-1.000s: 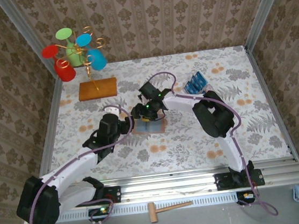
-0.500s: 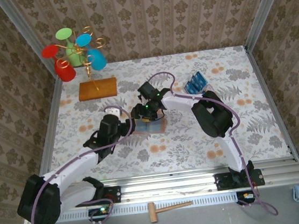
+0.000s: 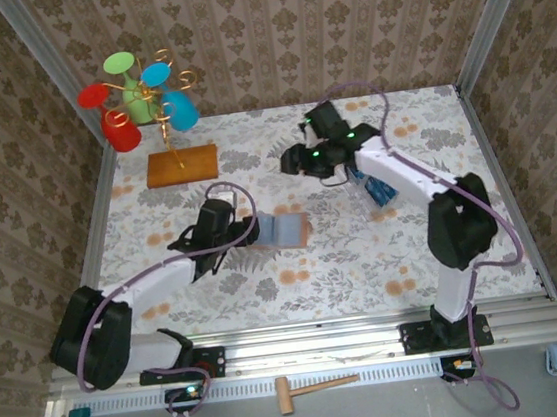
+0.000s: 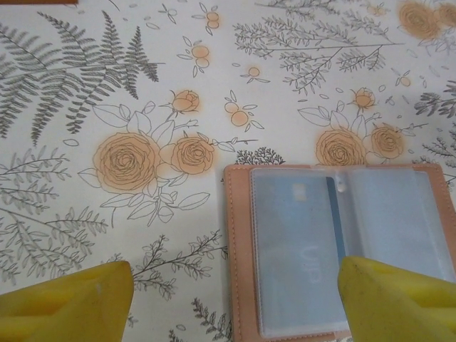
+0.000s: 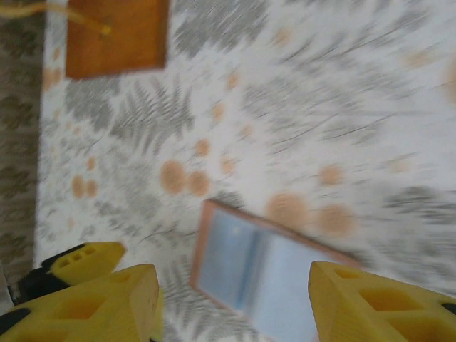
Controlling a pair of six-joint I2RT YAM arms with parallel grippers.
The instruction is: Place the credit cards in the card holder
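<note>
Left gripper [image 4: 235,285]: jaws released, spread wide, nothing in them. Its yellow fingers [image 4: 64,303] sit low in the wrist view, one over bare surface [image 4: 142,85], the other over the card holder [image 4: 335,249]. Can't tell if either touches.

The card holder lies open and flat, tan rim, clear greyish-blue pockets facing up. A blue card [image 4: 333,214] shows as a dark strip by the middle fold.

Right gripper [image 5: 235,306]: jaws also released and empty, raised above the surface. That wrist view is blurred, with the open card holder [image 5: 263,274] below.

From above, the left gripper [image 3: 249,229] is just left of the card holder [image 3: 287,231]. The right gripper [image 3: 291,162] is well apart, on the far side. More credit cards [image 3: 379,193] peek out beside the right arm, to the right of the holder. Wooden slab [image 3: 182,165] far left.
</note>
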